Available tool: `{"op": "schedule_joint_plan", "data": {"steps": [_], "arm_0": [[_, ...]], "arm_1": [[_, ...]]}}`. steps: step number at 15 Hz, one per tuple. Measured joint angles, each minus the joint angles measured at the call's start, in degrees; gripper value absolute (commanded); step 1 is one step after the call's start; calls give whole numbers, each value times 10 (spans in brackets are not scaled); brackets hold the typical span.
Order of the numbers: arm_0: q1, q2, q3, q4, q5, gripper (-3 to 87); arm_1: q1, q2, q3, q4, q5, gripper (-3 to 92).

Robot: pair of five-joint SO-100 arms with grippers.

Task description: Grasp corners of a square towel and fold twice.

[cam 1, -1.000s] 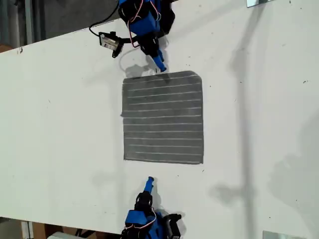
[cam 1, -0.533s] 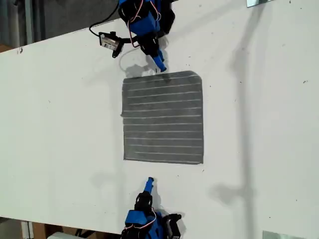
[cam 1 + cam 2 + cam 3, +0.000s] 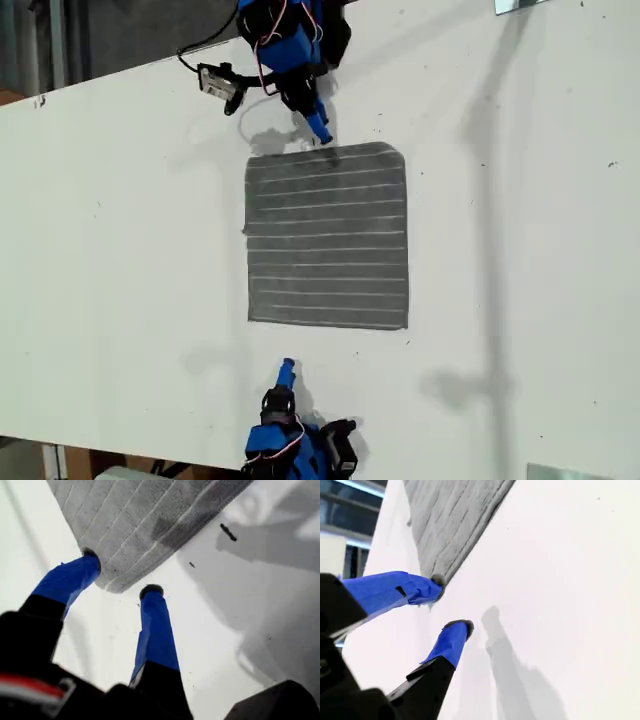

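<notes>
The grey striped towel (image 3: 327, 237) lies flat and unfolded on the white table (image 3: 120, 250), all its corners showing. My first gripper (image 3: 320, 132) is at the towel's far edge, at the top of the exterior view. In the first wrist view it (image 3: 121, 572) is open, with a rounded corner (image 3: 111, 583) of the towel (image 3: 150, 515) between its fingers. My second gripper (image 3: 287, 370) hovers below the towel in the exterior view, apart from it. It (image 3: 449, 606) is open and holds nothing, and the towel (image 3: 450, 525) lies just beyond its tips.
A black cable and a small board (image 3: 220, 82) sit beside the first arm's base. The table's edge (image 3: 120, 75) runs along the exterior view's upper left. Long shadows (image 3: 490, 200) cross the table towards the exterior view's right.
My second gripper has shifted a little towards the exterior view's left. The first gripper and the towel have stayed where they were.
</notes>
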Motion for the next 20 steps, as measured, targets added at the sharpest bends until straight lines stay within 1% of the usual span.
{"op": "schedule_joint_plan", "data": {"steps": [1, 2, 3, 4, 5, 6, 7, 8, 9, 10, 11, 13, 14, 15, 16, 18, 19, 20], "arm_0": [[-5, 0, 0, -1, 5, 138], [-8, 0, 0, -4, 23, 138], [-4, 0, 0, -4, 19, 138], [36, 0, 0, -5, -40, 258], [105, 0, 0, -11, -141, 402], [163, 0, 0, -15, -227, 464], [173, 0, 0, -13, -253, 466], [168, 0, 0, -6, -268, 466], [166, 0, 0, -3, -288, 358], [167, 0, 1, -4, -329, 235], [166, 0, 1, -15, -335, 223], [168, 0, 1, -44, -309, 242], [165, 0, 1, -82, -269, 244], [156, -2, 1, -113, -238, 248], [136, -14, -11, -114, -230, 251], [81, -95, -17, -60, -231, 244], [71, -96, -18, -37, -231, 242], [56, -103, -19, -27, -231, 241]], "arm_1": [[-38, 0, 0, 1, 0, 219], [-33, 0, 0, 11, 0, 235], [-35, 0, 0, 13, 0, 249], [-18, 0, 0, 14, 0, 137], [-4, 0, 0, 14, 0, 97], [11, 0, 0, 15, 0, 124], [19, 0, -1, 18, 0, 192], [20, 0, -4, 21, -5, 214], [19, 0, -6, 21, -10, 231], [18, 0, -6, 13, -11, 252], [4, -6, -6, -6, -12, 262], [0, -45, -31, -27, -33, 286], [5, -112, -79, -44, -54, 315], [4, -230, -154, -69, -78, 340], [-4, -395, -262, -73, -102, 344], [-31, -760, -499, -76, -127, 347], [-41, -896, -546, -90, -127, 349], [-53, -953, -550, -95, -113, 350]]}}
